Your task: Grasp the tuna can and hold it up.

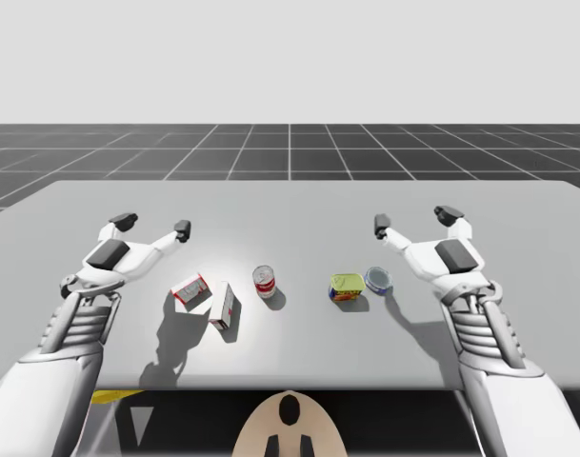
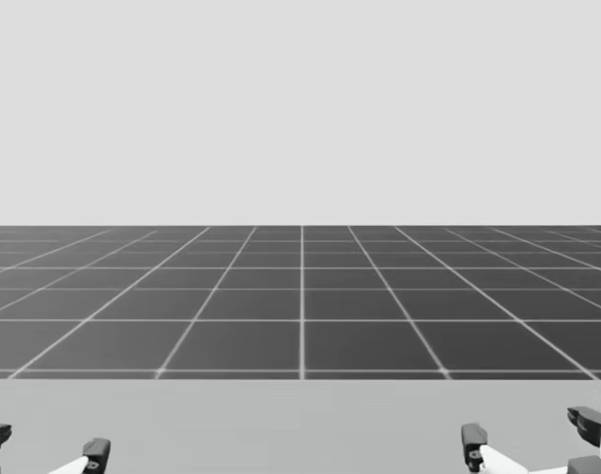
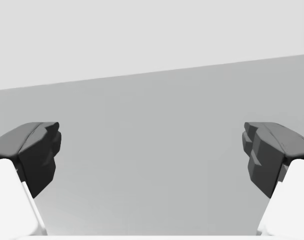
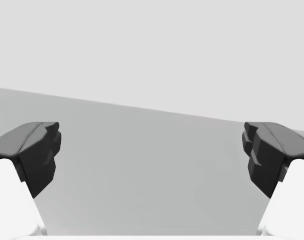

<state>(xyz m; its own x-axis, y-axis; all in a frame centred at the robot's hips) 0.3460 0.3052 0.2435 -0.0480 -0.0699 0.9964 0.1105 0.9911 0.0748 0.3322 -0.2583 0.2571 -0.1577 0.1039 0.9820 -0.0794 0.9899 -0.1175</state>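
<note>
On the grey tabletop point(image 1: 299, 205), right of centre, the low round blue-grey metal tuna can point(image 1: 378, 280) stands just beside a squat green-and-yellow can point(image 1: 347, 287). Right hand point(image 1: 415, 220) near it, fingers point(image 1: 382, 226) wide apart, empty. Judgement: rigid, light, slick wall; grip across its diameter.

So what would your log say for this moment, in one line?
stage: before grasp | left gripper: open, empty | right gripper: open, empty | tuna can: on table, untouched
</note>
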